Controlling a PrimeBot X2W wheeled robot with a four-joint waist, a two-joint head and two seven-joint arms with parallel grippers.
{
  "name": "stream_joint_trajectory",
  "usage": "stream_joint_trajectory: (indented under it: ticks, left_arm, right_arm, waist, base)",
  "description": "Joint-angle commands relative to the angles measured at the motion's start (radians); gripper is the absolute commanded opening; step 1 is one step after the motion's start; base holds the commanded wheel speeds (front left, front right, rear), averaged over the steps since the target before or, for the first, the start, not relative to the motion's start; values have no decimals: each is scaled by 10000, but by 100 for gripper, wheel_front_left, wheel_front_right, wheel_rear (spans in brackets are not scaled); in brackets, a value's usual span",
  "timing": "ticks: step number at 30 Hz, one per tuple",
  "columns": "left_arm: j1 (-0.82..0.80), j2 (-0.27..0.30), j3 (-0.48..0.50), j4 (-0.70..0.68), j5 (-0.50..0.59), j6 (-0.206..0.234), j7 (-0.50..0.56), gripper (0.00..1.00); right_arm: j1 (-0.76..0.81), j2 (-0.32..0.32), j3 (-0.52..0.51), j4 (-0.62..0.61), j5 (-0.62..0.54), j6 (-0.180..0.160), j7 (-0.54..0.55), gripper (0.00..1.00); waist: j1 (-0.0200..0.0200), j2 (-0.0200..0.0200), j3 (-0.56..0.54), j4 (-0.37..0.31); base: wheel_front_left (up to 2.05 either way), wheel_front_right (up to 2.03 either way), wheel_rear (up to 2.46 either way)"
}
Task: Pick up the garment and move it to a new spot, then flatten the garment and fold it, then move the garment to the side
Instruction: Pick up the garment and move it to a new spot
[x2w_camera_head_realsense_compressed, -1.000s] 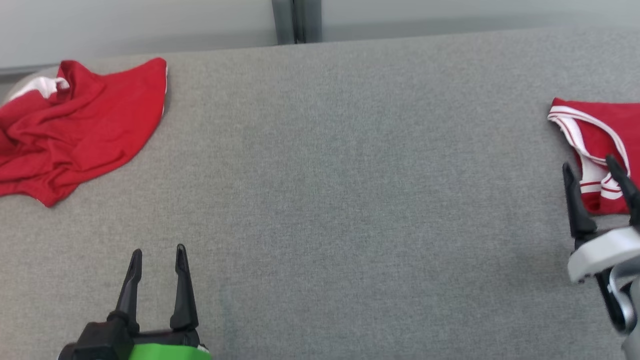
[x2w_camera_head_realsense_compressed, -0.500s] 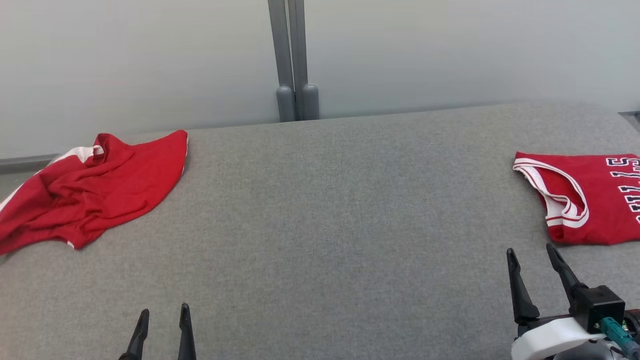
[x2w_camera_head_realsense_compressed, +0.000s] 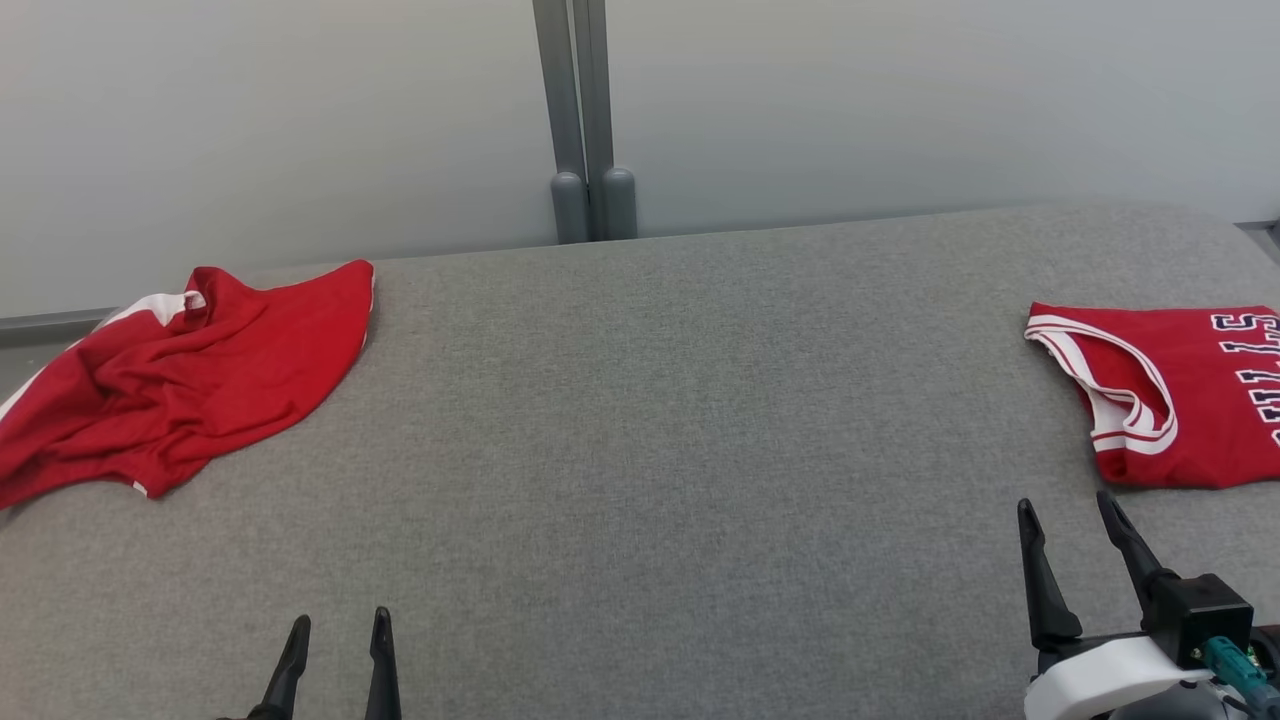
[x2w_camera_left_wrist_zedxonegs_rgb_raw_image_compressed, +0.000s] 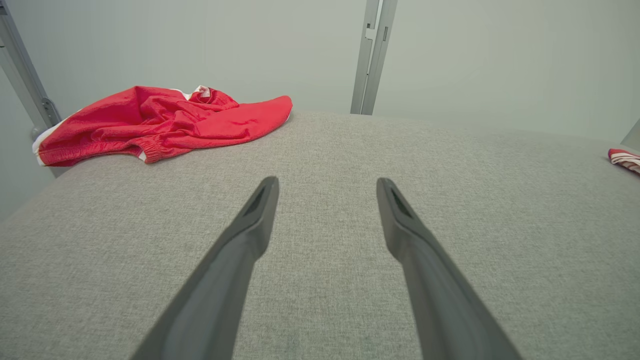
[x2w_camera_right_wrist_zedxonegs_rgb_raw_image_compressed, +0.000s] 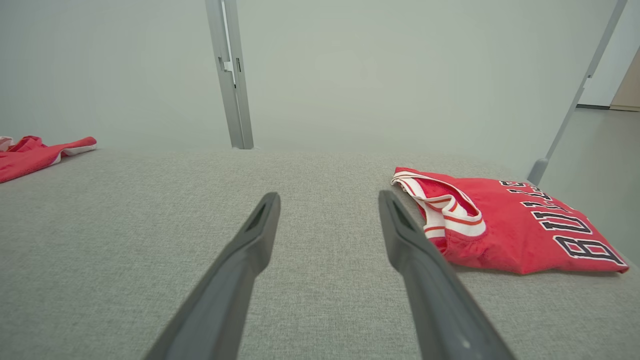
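A crumpled red garment (x2w_camera_head_realsense_compressed: 180, 380) with white trim lies at the far left of the grey table (x2w_camera_head_realsense_compressed: 650, 450); it also shows in the left wrist view (x2w_camera_left_wrist_zedxonegs_rgb_raw_image_compressed: 165, 120) and the right wrist view (x2w_camera_right_wrist_zedxonegs_rgb_raw_image_compressed: 30, 152). A folded red jersey (x2w_camera_head_realsense_compressed: 1190, 400) with dark lettering lies flat at the right edge (x2w_camera_right_wrist_zedxonegs_rgb_raw_image_compressed: 505, 225). My left gripper (x2w_camera_head_realsense_compressed: 340, 625) is open and empty near the front edge, well short of the crumpled garment (x2w_camera_left_wrist_zedxonegs_rgb_raw_image_compressed: 327, 185). My right gripper (x2w_camera_head_realsense_compressed: 1065, 505) is open and empty just in front of the folded jersey, apart from it (x2w_camera_right_wrist_zedxonegs_rgb_raw_image_compressed: 328, 197).
A grey metal post (x2w_camera_head_realsense_compressed: 585, 120) rises behind the table's far edge, against a pale wall. Between the two red pieces the grey fabric surface is bare. The table's right edge drops off just past the folded jersey.
The head camera has tilted up, so the whole picture shifted. My right gripper has drawn back from the folded jersey's edge and now points level before it. Both garments lie as before.
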Motion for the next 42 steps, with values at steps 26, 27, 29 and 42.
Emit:
stream_joint_trajectory:
  ticks: [26, 27, 29, 42]
  left_arm:
    - [-158, 30, 129, -588, -261, 66, -1, 100]
    - [-336, 30, 90, -582, -311, -12, 1, 100]
    - [-770, 30, 45, -543, -389, -111, -1, 100]
    - [-7672, 314, -950, 3686, -1258, -536, 1158, 100]
  right_arm:
    - [323, 226, 729, 109, 154, -10, -25, 100]
    - [317, 202, 698, 66, 158, -10, -27, 100]
    - [169, 86, 687, -43, 146, -10, -25, 100]
    - [-2499, -1974, 1085, -1256, 386, -10, -26, 100]
  waist:
    - [1, 0, 23, 3275]
    - [1, 0, 137, 3262]
    - [1, 0, 589, 3212]
    - [1, 0, 5694, 2644]
  base:
    - [0, 0, 0]
    - [0, 0, 0]
    - [0, 0, 0]
    - [0, 0, 0]
